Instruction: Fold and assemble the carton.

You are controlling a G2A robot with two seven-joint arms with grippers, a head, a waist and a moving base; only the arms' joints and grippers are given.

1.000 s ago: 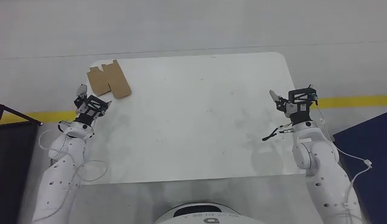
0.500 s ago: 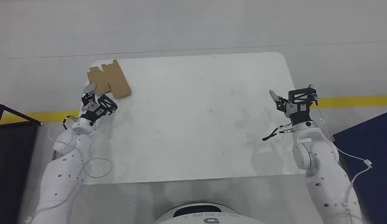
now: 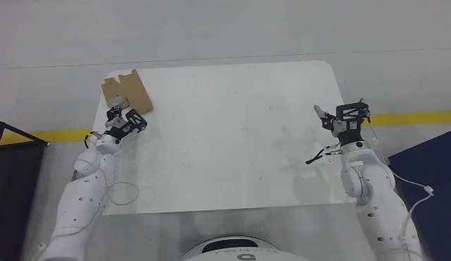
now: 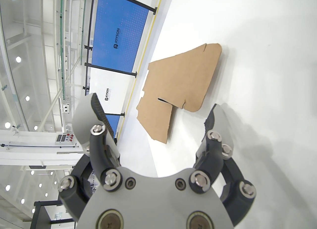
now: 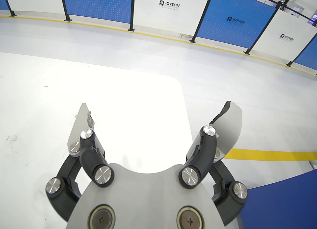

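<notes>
A flat, unfolded brown carton (image 3: 126, 92) lies at the far left corner of the white table (image 3: 232, 134); the left wrist view shows the same carton (image 4: 178, 87) with its flaps spread flat. My left gripper (image 3: 120, 115) hangs open just short of the carton's near edge, nothing between its fingers (image 4: 97, 108). Over by the table's right edge my right gripper (image 3: 338, 114) is open and holds nothing; in its wrist view, the right gripper (image 5: 158, 111) points across the table's rounded far corner.
The table's left edge (image 4: 148, 126) runs close beside the carton, with the floor below it. A yellow floor line (image 3: 416, 118) passes both sides of the table. Blue and white fence panels (image 5: 171, 4) stand far off.
My left arm has swung in from beyond the table's left edge toward the carton, ending just before its near side. The right arm and the carton have stayed still.
</notes>
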